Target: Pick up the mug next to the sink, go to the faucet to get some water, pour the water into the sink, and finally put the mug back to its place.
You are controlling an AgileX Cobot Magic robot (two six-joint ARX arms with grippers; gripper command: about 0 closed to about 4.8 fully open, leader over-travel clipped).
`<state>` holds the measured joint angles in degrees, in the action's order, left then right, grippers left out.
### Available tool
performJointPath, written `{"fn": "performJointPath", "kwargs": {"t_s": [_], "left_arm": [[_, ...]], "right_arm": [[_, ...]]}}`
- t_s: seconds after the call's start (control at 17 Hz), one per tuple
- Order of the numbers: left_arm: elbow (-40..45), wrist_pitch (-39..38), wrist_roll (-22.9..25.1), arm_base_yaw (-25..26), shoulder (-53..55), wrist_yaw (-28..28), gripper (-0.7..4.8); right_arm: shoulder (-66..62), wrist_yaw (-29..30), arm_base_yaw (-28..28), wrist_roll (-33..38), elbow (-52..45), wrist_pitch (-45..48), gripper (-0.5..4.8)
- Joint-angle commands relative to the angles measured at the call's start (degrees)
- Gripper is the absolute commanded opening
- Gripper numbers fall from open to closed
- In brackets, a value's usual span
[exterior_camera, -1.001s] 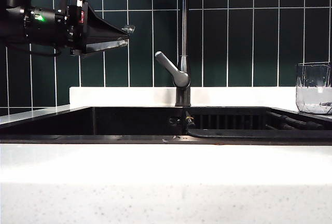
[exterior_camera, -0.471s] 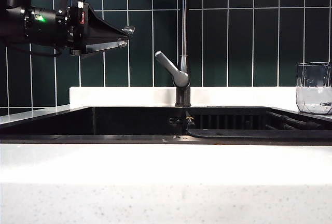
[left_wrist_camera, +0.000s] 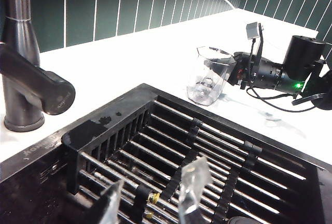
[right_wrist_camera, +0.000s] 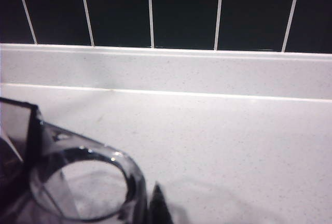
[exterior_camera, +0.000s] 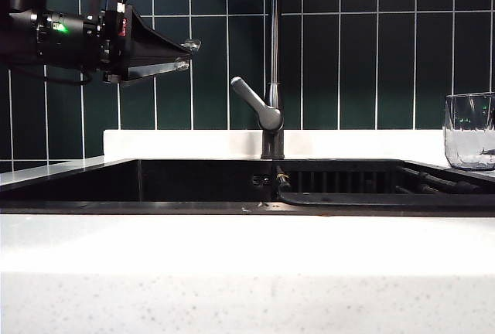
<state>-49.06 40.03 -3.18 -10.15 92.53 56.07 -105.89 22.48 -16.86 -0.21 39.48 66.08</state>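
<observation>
Exterior view: left gripper hangs high over the sink, left of the faucet, fingers apart, empty. Right gripper clenched on the mug, which stands on the white counter beside the sink's rack.

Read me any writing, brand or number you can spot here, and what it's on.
Sink rim, beside the faucet base: faint lettering, too blurred to read.
Left claw, open, raised left of the faucet: small red label behind it, too small to read.
Right claw, shut on the mug on the counter: no text.
</observation>
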Motion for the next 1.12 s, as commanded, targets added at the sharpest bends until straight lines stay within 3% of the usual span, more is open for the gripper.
{"fn": "performJointPath", "kwargs": {"t_s": [0.06,0.24,0.53,0.71,0.88,1.12], "left_arm": [[-0.1,0.6,0.4,0.0,-0.1,-1.0,1.52],[-0.1,-0.7,1.3,0.1,-0.1,-1.1,1.52],[-0.1,-1.0,1.0,0.1,3.7,-2.1,1.52],[-0.2,0.2,0.8,0.1,4.0,-2.1,1.52],[-1.8,0.3,-0.3,0.1,4.1,-2.1,1.52],[-3.3,0.4,0.0,0.1,4.1,-2.5,1.52]], "right_arm": [[0.5,2.1,0.0,1.1,-0.1,-0.3,-0.06],[4.2,2.3,0.0,2.0,-0.1,-1.9,-0.06],[17.0,3.1,3.2,2.0,-0.1,-17.0,-0.06],[21.4,2.6,8.7,1.9,0.0,-21.8,-0.06],[22.3,-1.6,16.6,2.6,0.4,-24.7,-0.06],[22.2,-3.5,23.8,3.2,6.9,-35.9,-0.06]]}}
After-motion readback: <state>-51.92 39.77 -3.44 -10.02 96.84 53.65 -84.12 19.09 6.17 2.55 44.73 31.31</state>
